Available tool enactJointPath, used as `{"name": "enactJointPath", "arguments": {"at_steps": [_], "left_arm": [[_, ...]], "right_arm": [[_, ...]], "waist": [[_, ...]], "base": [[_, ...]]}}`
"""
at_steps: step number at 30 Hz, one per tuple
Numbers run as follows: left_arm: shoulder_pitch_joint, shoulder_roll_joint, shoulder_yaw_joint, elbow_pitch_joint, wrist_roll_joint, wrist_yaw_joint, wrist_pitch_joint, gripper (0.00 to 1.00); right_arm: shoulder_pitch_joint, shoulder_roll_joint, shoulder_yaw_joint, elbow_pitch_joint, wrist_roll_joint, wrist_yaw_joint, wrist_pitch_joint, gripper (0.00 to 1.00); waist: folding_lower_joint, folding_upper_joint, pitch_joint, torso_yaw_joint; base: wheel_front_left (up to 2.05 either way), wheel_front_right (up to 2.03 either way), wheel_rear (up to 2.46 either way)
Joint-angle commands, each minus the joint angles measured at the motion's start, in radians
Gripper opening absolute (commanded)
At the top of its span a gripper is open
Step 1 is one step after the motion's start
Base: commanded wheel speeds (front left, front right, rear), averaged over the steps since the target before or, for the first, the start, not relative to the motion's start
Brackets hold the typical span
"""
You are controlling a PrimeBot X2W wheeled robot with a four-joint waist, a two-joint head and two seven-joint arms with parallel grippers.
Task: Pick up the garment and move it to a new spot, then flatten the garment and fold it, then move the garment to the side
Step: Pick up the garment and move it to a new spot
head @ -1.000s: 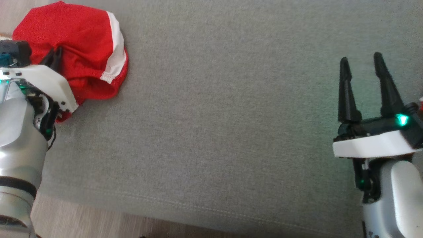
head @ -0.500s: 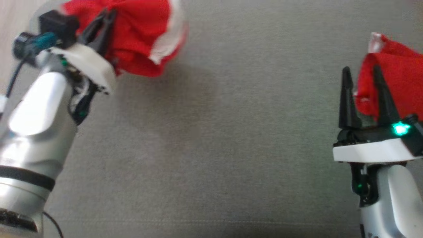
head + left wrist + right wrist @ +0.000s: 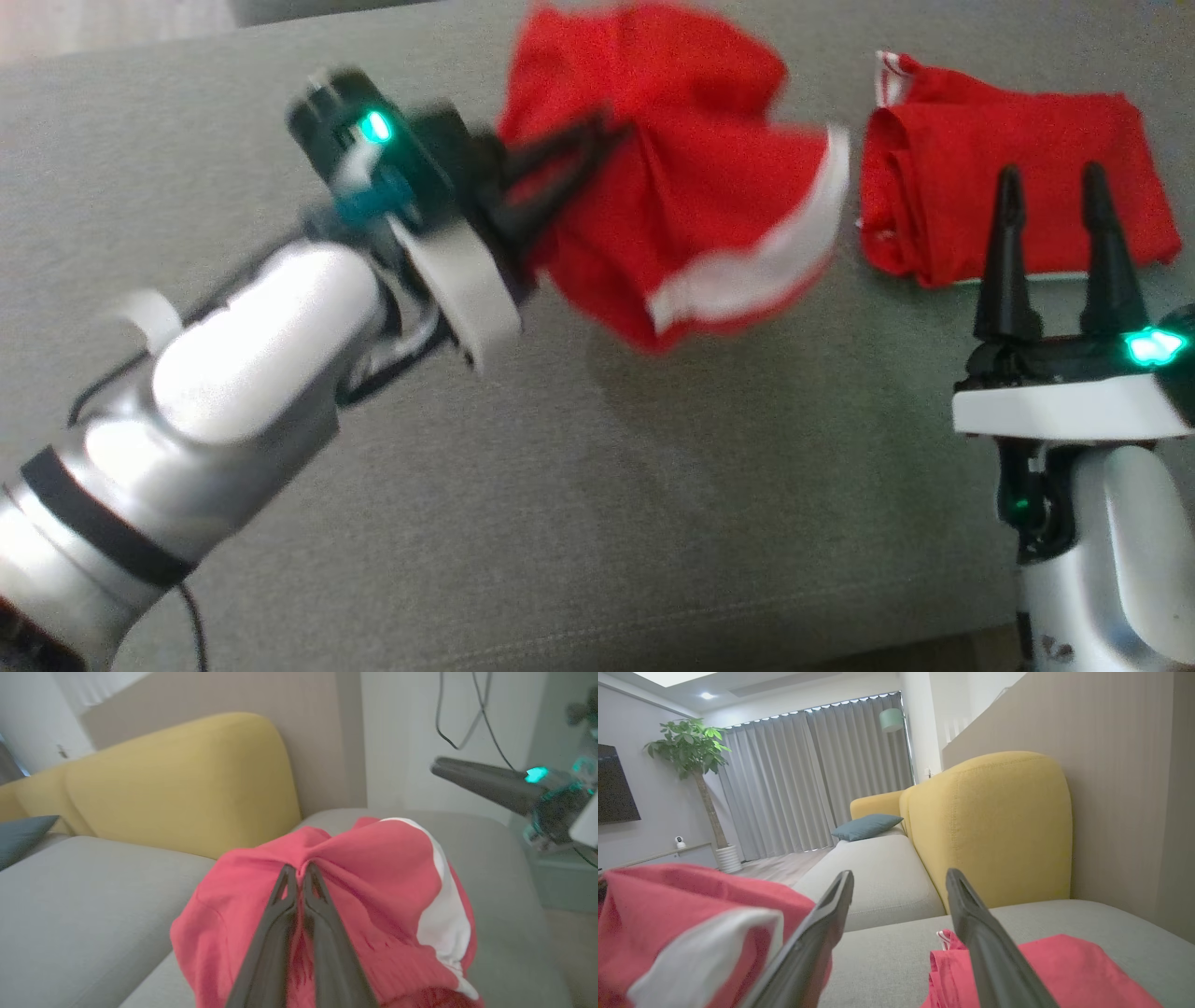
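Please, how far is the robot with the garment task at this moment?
Done: the left gripper is shut on the striped red garment, lifted off the grey cushion. In hand: the carry to a new spot, seemingly. Left: laying down, flattening, folding, moving aside. The right gripper is open, near a second, folded red garment.

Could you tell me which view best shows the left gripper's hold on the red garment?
Left wrist view: the left gripper is shut on the red garment, centred. Head view blurs it; right wrist view catches some cloth.

grey sofa seat (image 3: pixel 653 523), folded red cloth (image 3: pixel 943 168) (lying flat)
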Motion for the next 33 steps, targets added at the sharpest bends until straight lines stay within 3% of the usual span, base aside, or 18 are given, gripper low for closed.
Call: {"name": "enactJointPath", "arguments": {"at_steps": [1,8,19,20,21,22,23,24,28,33], "left_arm": [[-0.052,0.057,-0.006,-0.037,-0.002,0.001,-0.009,0.00],[-0.089,0.133,-0.220,-0.047,-0.011,0.001,-0.036,0.00],[-0.037,0.267,-0.240,0.001,0.174,0.001,0.004,0.00],[-0.037,0.274,-0.240,0.021,0.182,0.001,0.000,0.05],[-0.042,0.278,-0.240,0.048,0.180,0.001,-0.004,0.16],[-0.050,0.279,-0.240,0.075,0.178,0.001,-0.011,0.36],[-0.061,0.277,-0.240,0.105,0.169,0.001,-0.022,0.86],[-0.075,0.272,-0.240,0.140,0.154,0.001,-0.032,1.00],[-0.126,0.221,-0.234,0.278,0.102,0.001,-0.068,1.00],[-0.127,0.176,-0.163,0.316,0.077,0.013,-0.074,1.00]], "right_arm": [[-0.038,-0.002,0.033,-0.024,0.007,0.003,-0.013,1.00],[-0.055,-0.002,0.054,-0.001,0.024,0.003,-0.029,1.00],[-0.065,-0.002,0.073,0.030,0.032,0.003,-0.039,1.00],[-0.065,-0.002,0.074,0.032,0.030,0.003,-0.039,1.00],[-0.066,-0.002,0.074,0.033,0.028,0.003,-0.039,1.00],[-0.067,-0.002,0.075,0.033,0.026,0.003,-0.039,1.00],[-0.067,-0.002,0.076,0.033,0.024,0.003,-0.040,1.00],[-0.067,-0.002,0.077,0.032,0.021,0.003,-0.040,1.00],[-0.058,-0.002,0.068,0.029,0.005,0.003,-0.040,1.00],[-0.046,-0.002,0.061,0.030,-0.008,0.003,-0.040,1.00]], "waist": [[0.0000,-0.0001,0.020,-0.032],[0.0000,-0.0001,0.057,-0.083],[0.0000,-0.0001,0.078,-0.097],[0.0000,-0.0001,0.077,-0.094],[0.0000,-0.0001,0.077,-0.090],[0.0000,-0.0001,0.077,-0.085],[0.0000,-0.0001,0.078,-0.081],[0.0000,-0.0001,0.078,-0.075],[0.0000,-0.0001,0.075,-0.043],[0.0000,-0.0001,0.059,-0.013]], "base": [[0.00,0.00,0.00],[0.00,0.00,0.00],[0.00,0.00,0.00],[0.00,0.00,0.00],[0.00,0.00,0.00],[0.00,0.00,0.00],[0.00,0.00,0.00],[0.00,0.00,0.00],[0.00,0.00,0.00],[0.00,0.00,0.00]]}}
